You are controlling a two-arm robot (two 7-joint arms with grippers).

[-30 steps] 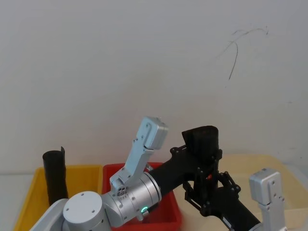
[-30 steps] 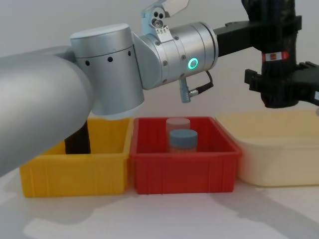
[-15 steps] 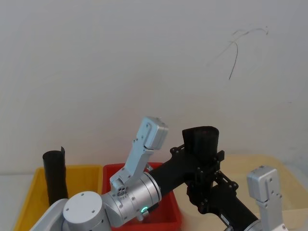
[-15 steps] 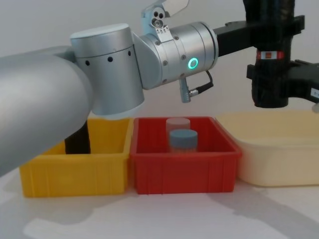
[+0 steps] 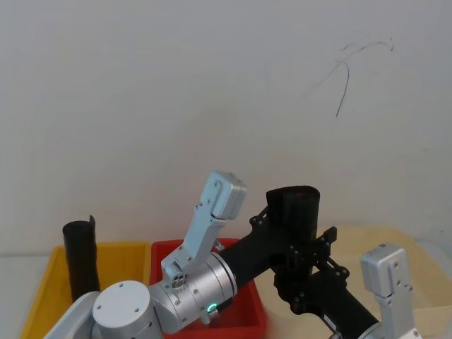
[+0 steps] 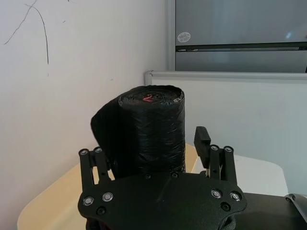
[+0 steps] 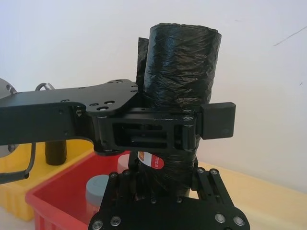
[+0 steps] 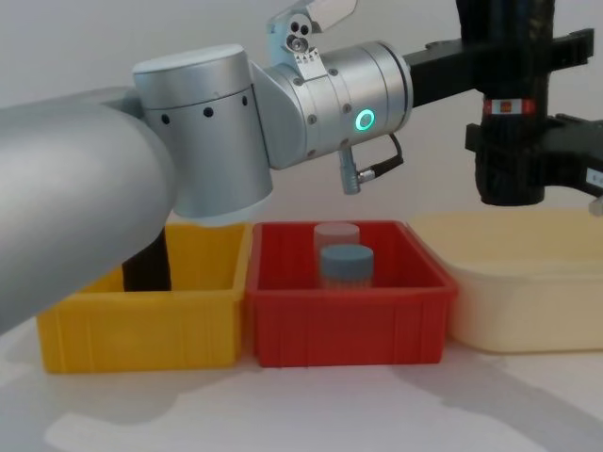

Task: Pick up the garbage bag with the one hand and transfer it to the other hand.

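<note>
While I look across from the chest camera, nearest to me is the thick silver left arm (image 8: 236, 132), green ring light (image 8: 364, 120) glowing, crossing high over the red bin (image 8: 344, 325). Inside the red bin stand a blue-lidded jar (image 8: 346, 264) and, just behind it, a clear jar (image 8: 336, 232). A yellow bin (image 8: 141, 330) sits against the red bin's left wall with a taller plain black roll (image 5: 79, 258) upright in it. A cream tub (image 8: 528, 301) sits just right of the red bin.

I see the garbage bag (image 8: 510, 179) held in the air above and to the right of the red bin, over the cream tub. Its long axis is vertical, one flat end pointing straight up, and the red-and-white label (image 8: 509, 106) is on one side of it. The right gripper (image 7: 165, 179) is closed on the roll's lower part, below the label. The left gripper (image 6: 146, 146) brackets the upper part with its fingers apart. One finger pad (image 6: 202, 139) stands off the roll with a gap showing, and the opposite finger sits beside a loose flap of plastic (image 6: 103, 129).

Farthest back, behind the red bin, is a white wall (image 5: 176, 85) with a thin dark scribble (image 5: 346, 78).
</note>
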